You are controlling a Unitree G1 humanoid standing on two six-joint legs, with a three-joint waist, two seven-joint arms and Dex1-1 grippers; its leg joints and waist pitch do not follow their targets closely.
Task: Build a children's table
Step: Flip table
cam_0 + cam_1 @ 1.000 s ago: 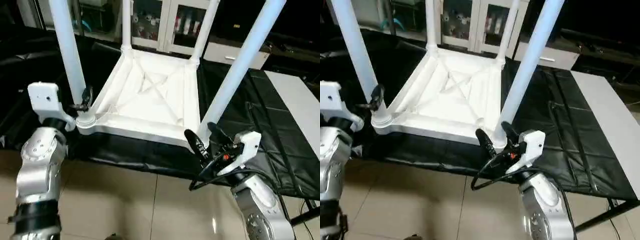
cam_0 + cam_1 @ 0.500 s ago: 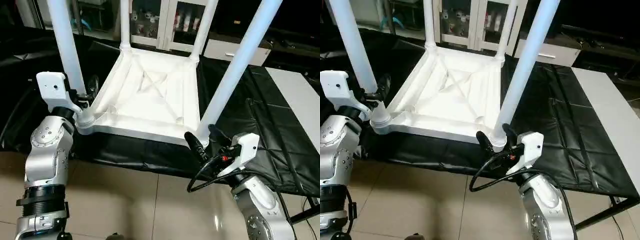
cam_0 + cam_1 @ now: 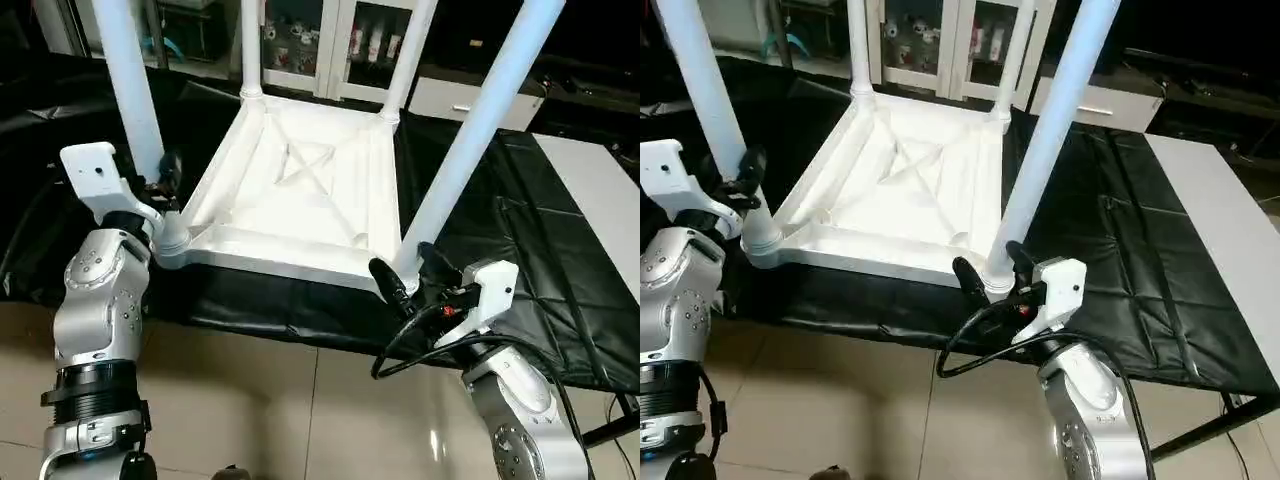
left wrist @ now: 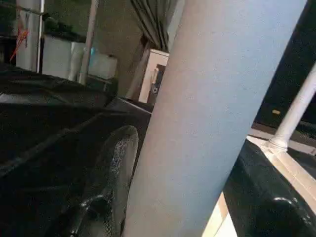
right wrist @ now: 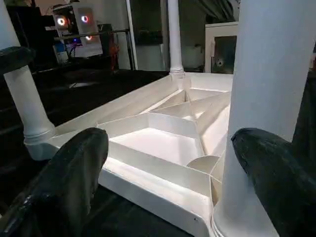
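Left eye view: the left gripper (image 3: 160, 180) straddles the near-left leg (image 3: 130, 90) just above its corner socket, fingers either side, grip not certain. Upside-down tabletop (image 3: 300, 190) lies on the black mat (image 3: 520, 220). Right gripper (image 3: 410, 270), jaws spread wide, brackets the near-right leg (image 3: 470, 130) at its base.

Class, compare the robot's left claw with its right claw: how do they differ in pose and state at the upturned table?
The left claw sits around the near-left leg above its socket, fingers either side of the tube; the right claw sits at the near-right leg's base, by the tabletop's corner. The right claw is wide open; the left claw's fingers stand closer to its tube. Both have two black fingers.
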